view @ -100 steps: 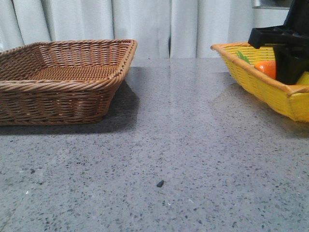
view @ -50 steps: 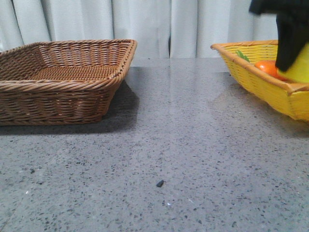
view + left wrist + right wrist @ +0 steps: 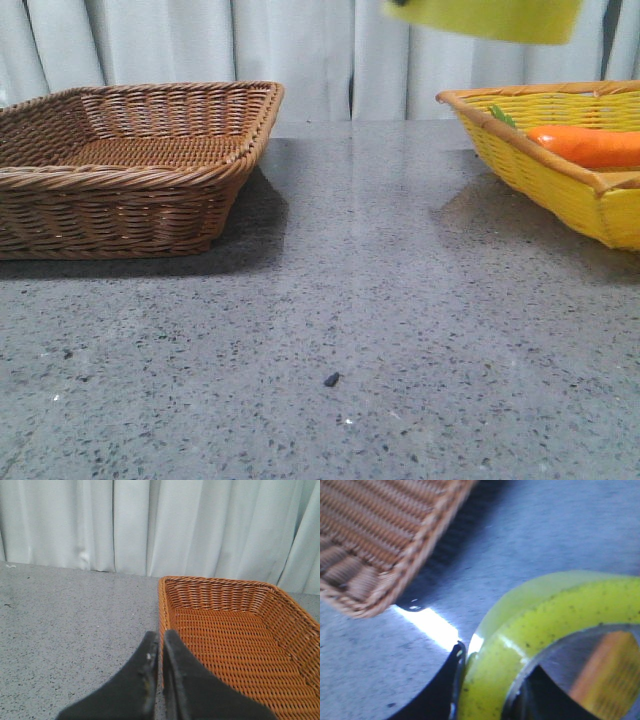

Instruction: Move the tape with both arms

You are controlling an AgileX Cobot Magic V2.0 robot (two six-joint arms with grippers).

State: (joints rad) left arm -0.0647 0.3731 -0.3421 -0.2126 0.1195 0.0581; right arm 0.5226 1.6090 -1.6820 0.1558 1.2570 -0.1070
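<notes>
A: What has changed in the last second?

B: The tape [image 3: 487, 18] has been lifted out of the yellow basket [image 3: 520, 160] at the far right. It is now held high above the bench [image 3: 350, 300], at the top edge of the front view, with the carrot [image 3: 590, 146] left behind in the basket.

A: By which hand is it held?

B: By the right hand [image 3: 470, 690]; in its wrist view a black finger [image 3: 440, 690] is pressed against the outer wall of the roll, so the tape is counted as grasped.

A: And the left hand [image 3: 161, 675]?

B: It is closed on nothing, its fingers together, near the brown basket [image 3: 225, 630].

A: What follows for the task?

B: The pick-up is judged done. A handover to the left hand remains, and that hand would have to be opened first.
</notes>
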